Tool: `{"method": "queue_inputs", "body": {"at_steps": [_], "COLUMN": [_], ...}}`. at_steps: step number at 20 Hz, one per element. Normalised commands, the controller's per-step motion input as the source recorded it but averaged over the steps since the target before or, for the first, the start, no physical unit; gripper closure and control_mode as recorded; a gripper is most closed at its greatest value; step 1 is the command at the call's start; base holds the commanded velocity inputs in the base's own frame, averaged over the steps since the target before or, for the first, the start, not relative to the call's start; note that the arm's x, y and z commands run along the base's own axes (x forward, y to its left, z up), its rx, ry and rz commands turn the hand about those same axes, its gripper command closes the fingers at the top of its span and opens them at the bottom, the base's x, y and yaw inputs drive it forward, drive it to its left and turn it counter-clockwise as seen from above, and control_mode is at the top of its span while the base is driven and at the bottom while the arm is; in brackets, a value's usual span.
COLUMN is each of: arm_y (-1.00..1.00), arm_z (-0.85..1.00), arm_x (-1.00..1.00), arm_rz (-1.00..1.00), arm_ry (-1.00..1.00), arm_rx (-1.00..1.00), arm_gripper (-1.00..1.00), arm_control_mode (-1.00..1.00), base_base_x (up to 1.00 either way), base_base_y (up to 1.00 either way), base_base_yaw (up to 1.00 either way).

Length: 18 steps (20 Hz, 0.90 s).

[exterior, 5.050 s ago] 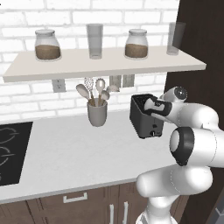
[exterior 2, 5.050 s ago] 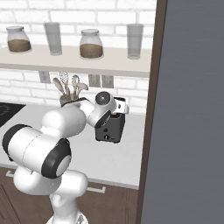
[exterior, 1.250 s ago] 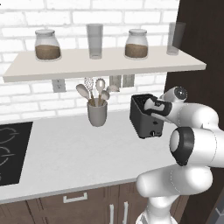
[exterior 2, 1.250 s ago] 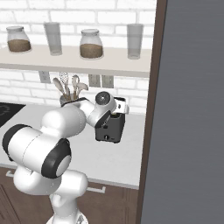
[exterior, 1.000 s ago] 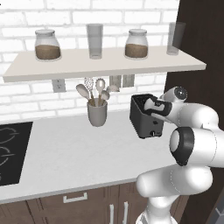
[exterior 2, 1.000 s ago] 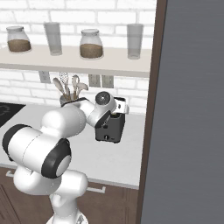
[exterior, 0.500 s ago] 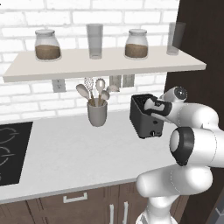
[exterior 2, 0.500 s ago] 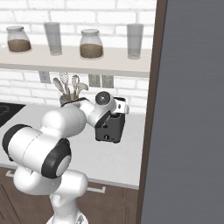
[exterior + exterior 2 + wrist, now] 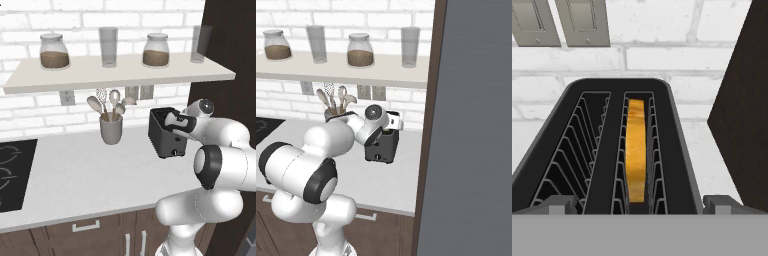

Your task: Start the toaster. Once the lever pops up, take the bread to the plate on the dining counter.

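Fingers (image 9: 640, 202) stay spread wide above the toaster (image 9: 612, 150), unmoved; bread (image 9: 636, 150) sits in its right slot.

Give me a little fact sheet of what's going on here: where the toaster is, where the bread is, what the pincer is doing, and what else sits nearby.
toaster: black toaster on the pale worktop, near the brick wall
bread: bread stands on edge in one slot, the right one in the hand view; the other slot has no slice
pincer: pincer open, above the toaster's top, holding nothing
nearby: grey utensil cup with spoons, to the toaster's left in the left base view
above: shelf with jars and glasses
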Motion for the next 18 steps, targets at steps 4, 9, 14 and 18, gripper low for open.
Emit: {"method": "queue_inputs", "body": {"at_steps": [4, 9, 14, 18], "arm_y": [0.0, 0.0, 0.0, 0.0], "arm_z": [0.0, 0.0, 0.0, 0.0], "arm_x": [0.0, 0.0, 0.0, 0.0], "arm_rz": [0.0, 0.0, 0.0, 0.0], "arm_ry": [0.0, 0.0, 0.0, 0.0], "arm_rx": [0.0, 0.0, 0.0, 0.0], "arm_gripper": [-1.0, -1.0, -1.0, -1.0], "arm_control_mode": [-1.0, -1.0, -1.0, -1.0], "base_base_x": [0.0, 0.0, 0.0, 0.0], "base_base_y": [0.0, 0.0, 0.0, 0.0], "base_base_yaw": [0.0, 0.0, 0.0, 0.0]}}
